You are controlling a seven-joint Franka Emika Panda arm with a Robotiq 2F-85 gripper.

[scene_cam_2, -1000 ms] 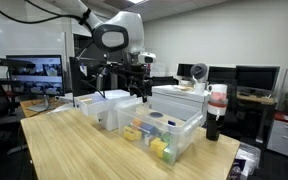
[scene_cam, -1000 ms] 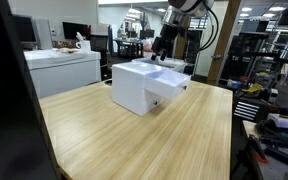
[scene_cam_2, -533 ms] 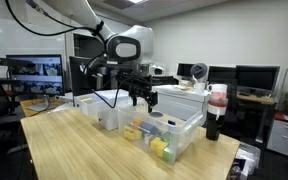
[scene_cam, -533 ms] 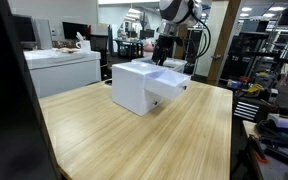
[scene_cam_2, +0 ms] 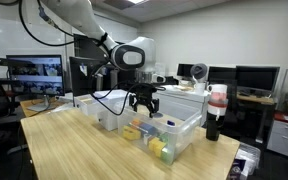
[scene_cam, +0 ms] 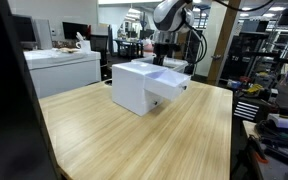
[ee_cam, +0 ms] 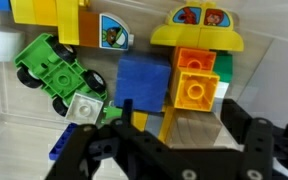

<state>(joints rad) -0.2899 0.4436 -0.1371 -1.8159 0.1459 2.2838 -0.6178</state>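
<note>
Directly below the gripper (ee_cam: 174, 128) lay the blue block (ee_cam: 144, 85), inside the open clear bin (scene_cam_2: 189, 137), a little off the middle toward the green toy car (ee_cam: 52, 68). We saw the gripper wide and holding nothing. An orange block (ee_cam: 194, 80) touched the blue one on the far side from the car, and a yellow piece (ee_cam: 199, 38) lay beyond. The drawer stood out from the white drawer unit (scene_cam: 134, 88) on the worktop (scene_cam: 134, 140). The block looked about square, so we could not tell its long axis.
</note>
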